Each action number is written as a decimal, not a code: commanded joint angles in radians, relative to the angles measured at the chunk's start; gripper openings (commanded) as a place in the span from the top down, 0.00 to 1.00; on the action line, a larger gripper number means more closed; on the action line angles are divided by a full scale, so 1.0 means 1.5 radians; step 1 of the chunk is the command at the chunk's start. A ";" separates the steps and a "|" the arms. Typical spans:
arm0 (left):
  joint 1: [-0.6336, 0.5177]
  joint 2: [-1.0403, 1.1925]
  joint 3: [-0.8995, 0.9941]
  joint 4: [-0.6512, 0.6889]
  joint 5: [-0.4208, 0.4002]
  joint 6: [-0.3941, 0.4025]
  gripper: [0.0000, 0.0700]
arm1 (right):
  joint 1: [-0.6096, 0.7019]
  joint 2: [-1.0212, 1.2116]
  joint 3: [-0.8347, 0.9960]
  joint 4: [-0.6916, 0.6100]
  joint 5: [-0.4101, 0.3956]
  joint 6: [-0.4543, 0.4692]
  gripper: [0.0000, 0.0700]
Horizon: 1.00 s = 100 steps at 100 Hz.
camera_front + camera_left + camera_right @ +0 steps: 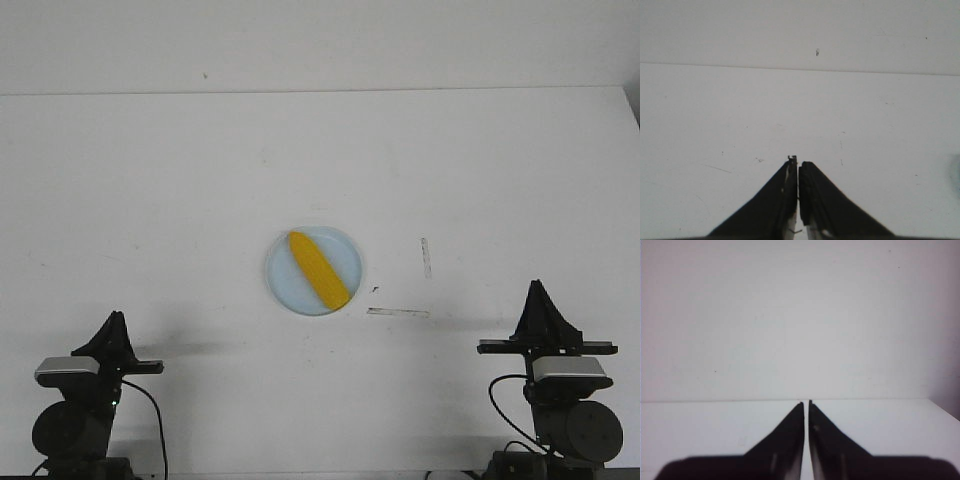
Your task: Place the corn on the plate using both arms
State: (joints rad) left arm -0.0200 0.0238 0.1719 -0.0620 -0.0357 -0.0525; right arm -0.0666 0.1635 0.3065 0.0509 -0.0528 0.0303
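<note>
The yellow corn lies diagonally on the pale blue plate at the middle of the white table in the front view. My left gripper is at the near left edge, shut and empty; its closed fingertips show in the left wrist view. My right gripper is at the near right edge, shut and empty; it also shows in the right wrist view. Both grippers are far from the plate. A faint blue smudge at the left wrist view's edge may be the plate.
Two thin tape marks lie on the table right of the plate. The table's far edge meets a plain white wall. Its right edge shows in the right wrist view.
</note>
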 commanded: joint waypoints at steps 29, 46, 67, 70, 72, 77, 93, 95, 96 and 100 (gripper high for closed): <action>0.001 -0.014 -0.053 0.048 0.003 -0.013 1.00 | 0.000 0.000 0.001 0.006 0.000 0.004 0.98; 0.001 -0.014 -0.085 0.088 0.004 -0.013 1.00 | 0.000 0.000 0.001 0.006 0.000 0.004 0.98; 0.001 -0.014 -0.106 0.106 0.003 -0.013 1.00 | 0.000 0.000 0.001 0.006 0.000 0.004 0.98; 0.001 -0.014 -0.106 0.107 0.003 -0.013 1.00 | 0.000 0.000 0.001 0.006 0.000 0.004 0.98; 0.001 -0.014 -0.106 0.107 0.003 -0.013 1.00 | 0.000 0.000 0.001 0.006 0.000 0.004 0.98; 0.001 -0.014 -0.106 0.107 0.003 -0.013 1.00 | 0.000 0.000 0.001 0.006 0.000 0.004 0.98; 0.001 -0.014 -0.106 0.107 0.003 -0.013 1.00 | 0.000 0.000 0.001 0.006 0.000 0.004 0.98; 0.001 -0.014 -0.106 0.107 0.003 -0.012 1.00 | 0.000 0.000 0.001 0.006 0.000 0.004 0.98; 0.001 -0.014 -0.106 0.107 0.003 -0.012 1.00 | 0.000 0.000 0.001 0.006 0.000 0.004 0.98; 0.001 -0.014 -0.106 0.107 0.003 -0.011 1.00 | 0.000 0.000 0.001 0.006 0.000 0.004 0.98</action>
State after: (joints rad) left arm -0.0196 0.0044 0.0345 0.0872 -0.0288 -0.0700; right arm -0.0666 0.1635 0.3065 0.0498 -0.0528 0.0303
